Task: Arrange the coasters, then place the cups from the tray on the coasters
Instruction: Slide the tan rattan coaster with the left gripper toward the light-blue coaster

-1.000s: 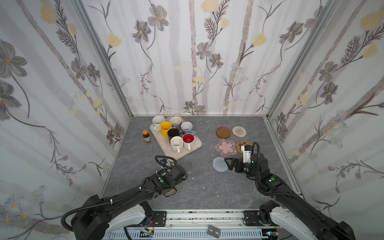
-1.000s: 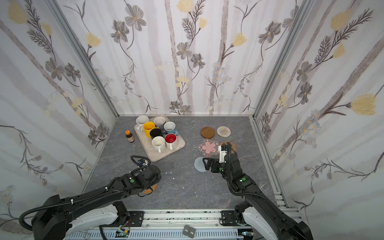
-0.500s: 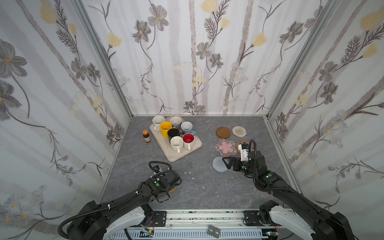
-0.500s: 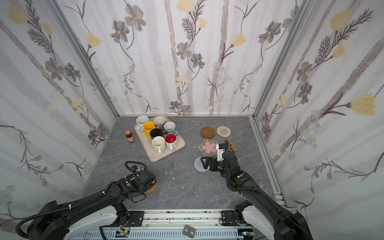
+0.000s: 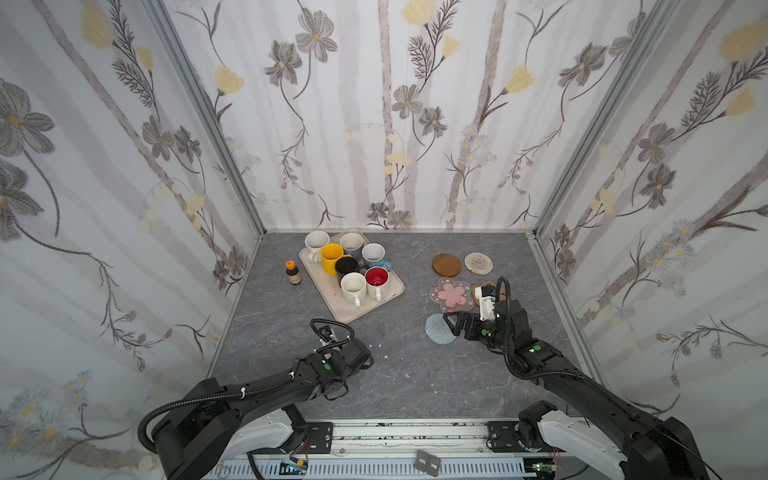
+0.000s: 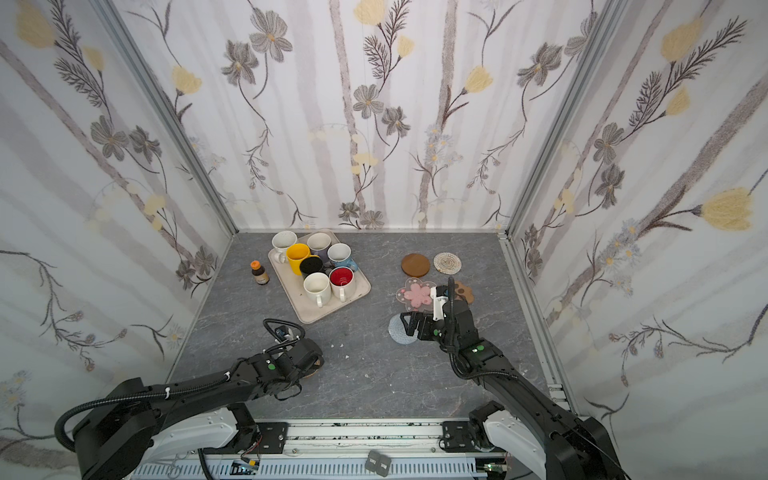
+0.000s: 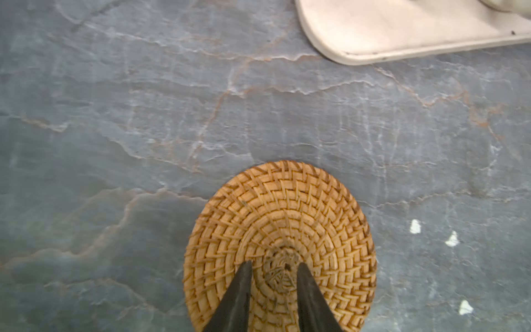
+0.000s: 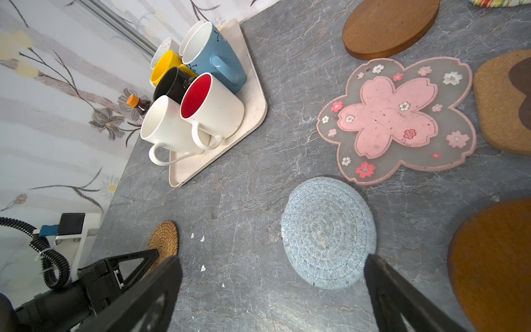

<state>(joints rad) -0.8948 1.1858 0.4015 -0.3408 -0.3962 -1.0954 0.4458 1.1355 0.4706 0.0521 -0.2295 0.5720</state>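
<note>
A grey stone-look table (image 5: 415, 374) stands inside flowered walls, seen from above. Far left on it stands a small brown bottle (image 5: 293, 272) with an orange cap. Just beside it to the right lies the beige tray (image 5: 340, 309), set at an angle, with all seven cups upright on it and crowded toward its far end: a white cup (image 5: 316, 242), a yellow cup (image 5: 331, 257), a lavender cup (image 5: 351, 243), a light blue cup (image 5: 374, 254), a black cup (image 5: 346, 266), a second white cup (image 5: 353, 287) and a white cup with a red inside (image 5: 377, 280). In front of the tray, toward the near edge, the left tool (image 7: 274, 276) points down at the rattan coaster (image 7: 280, 244), which lies flat on the table. Its two fingers stand a little apart over the coaster's middle; whether they press on it cannot be told. A few white chips (image 7: 415, 226) lie close by. Right of centre, the right tool (image 5: 455, 324) hangs with its fingers spread wide, holding nothing, over the right edge of the blue coaster (image 5: 436, 330). Behind that lies the pink coaster (image 5: 453, 294), then the wood coaster (image 5: 446, 265), with the cream coaster (image 5: 478, 262) just to its right. The paw coaster (image 6: 464, 292) lies right of the pink one, partly hidden by the arm. The amber coaster (image 8: 494, 267) shows only in the right wrist view, near the blue one.
</note>
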